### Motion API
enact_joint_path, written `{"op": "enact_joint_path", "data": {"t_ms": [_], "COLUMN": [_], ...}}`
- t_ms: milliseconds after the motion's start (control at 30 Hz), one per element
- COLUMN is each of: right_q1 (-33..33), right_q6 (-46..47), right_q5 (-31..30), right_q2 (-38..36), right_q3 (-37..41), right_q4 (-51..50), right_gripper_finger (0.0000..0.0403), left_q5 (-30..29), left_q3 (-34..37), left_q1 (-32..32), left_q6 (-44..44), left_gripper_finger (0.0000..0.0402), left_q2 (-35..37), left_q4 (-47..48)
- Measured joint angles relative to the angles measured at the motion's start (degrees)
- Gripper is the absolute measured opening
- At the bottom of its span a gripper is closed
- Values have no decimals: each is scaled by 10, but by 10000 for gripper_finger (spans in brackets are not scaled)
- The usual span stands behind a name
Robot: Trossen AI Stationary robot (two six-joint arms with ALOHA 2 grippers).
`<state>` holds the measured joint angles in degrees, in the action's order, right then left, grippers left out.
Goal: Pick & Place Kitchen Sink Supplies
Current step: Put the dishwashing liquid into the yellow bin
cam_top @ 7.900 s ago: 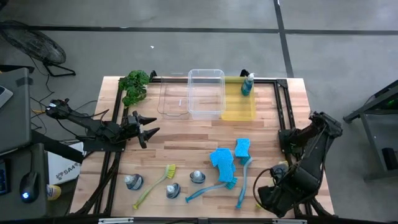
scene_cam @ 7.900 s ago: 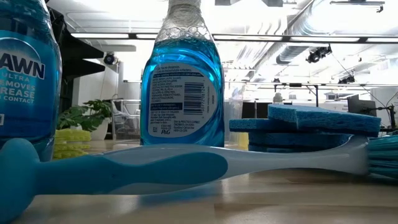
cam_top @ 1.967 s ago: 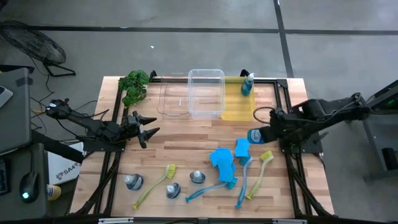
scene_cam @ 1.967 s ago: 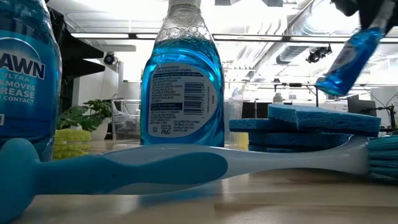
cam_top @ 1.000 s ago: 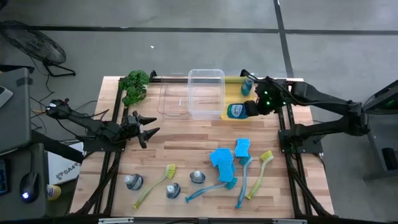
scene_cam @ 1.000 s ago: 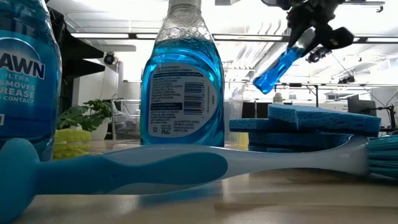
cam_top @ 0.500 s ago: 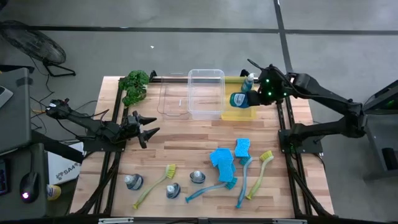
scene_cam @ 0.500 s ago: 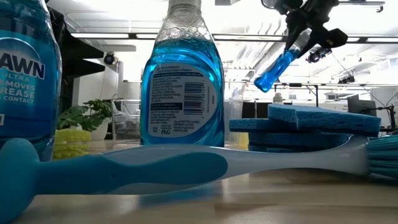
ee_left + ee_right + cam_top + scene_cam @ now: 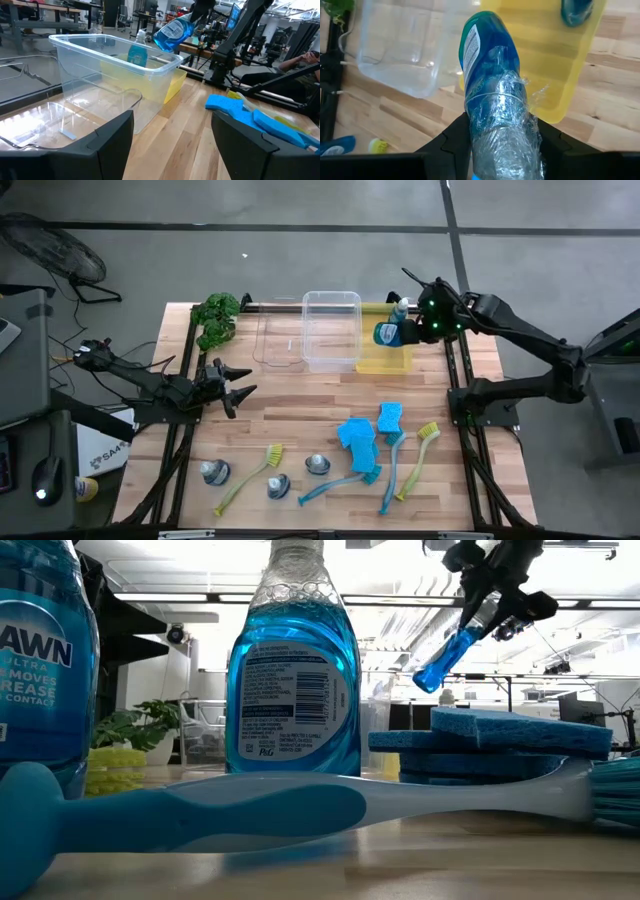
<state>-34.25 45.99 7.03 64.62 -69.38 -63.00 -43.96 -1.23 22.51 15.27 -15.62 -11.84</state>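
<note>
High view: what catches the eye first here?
The right gripper holds a blue bottle tilted in the air over the yellow bin at the table's far edge, where another bottle already stands. The left gripper waits open at the left side.

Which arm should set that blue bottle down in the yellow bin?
The right: its gripper already grips the blue bottle above the yellow bin. The left gripper waits open, far across the table.
</note>
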Motion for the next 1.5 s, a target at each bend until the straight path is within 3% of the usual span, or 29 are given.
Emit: {"op": "enact_joint_path", "data": {"t_ms": [267, 667, 867, 1233, 1500], "right_q1": [-31, -67, -78, -78, -77], "right_q6": [-35, -146, -179, -195, -190], "right_q5": [6, -44, -53, -28, -23], "right_q2": [31, 191, 264, 349, 367], "right_q3": [-17, -252, -326, -333, -288], "right_q4": [-24, -219, -270, -270, -269], "right_gripper_finger": [140, 140, 147, 143, 145], "left_q5": [0, 0, 0, 0, 0], "left_q3": [0, 0, 0, 0, 0], "left_q1": [0, 0, 0, 0, 0], "left_q6": [0, 0, 0, 0, 0], "left_gripper_finger": [264, 264, 264, 264, 264], "left_q2": [0, 0, 0, 0, 0], "left_q4": [0, 0, 0, 0, 0]}}
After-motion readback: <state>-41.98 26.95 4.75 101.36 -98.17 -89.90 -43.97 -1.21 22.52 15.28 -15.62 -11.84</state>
